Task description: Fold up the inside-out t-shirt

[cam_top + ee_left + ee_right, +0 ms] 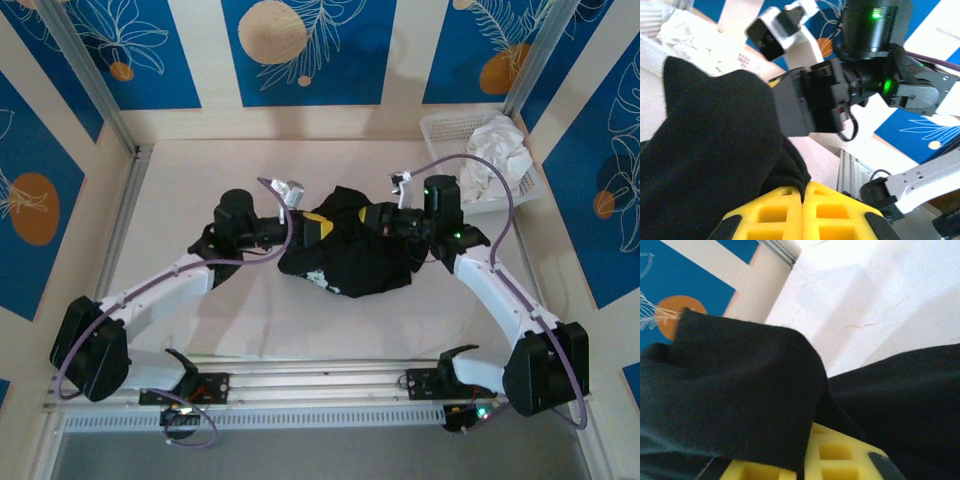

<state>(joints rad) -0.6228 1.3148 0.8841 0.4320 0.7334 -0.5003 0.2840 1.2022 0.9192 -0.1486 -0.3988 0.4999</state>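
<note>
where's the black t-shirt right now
Top view: the black t-shirt is bunched mid-table between the left claw and right claw, left of the white basket.

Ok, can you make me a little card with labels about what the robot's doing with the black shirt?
shirt: black t-shirt, bunched up on the table, not folded yet
left end effector: shut, pinching the shirt's edge
right end effector: pads close together, shirt cloth between them
arms: both reaching in, one at each side of the shirt
also there: white basket at the far right, crumpled white cloth inside it
</note>
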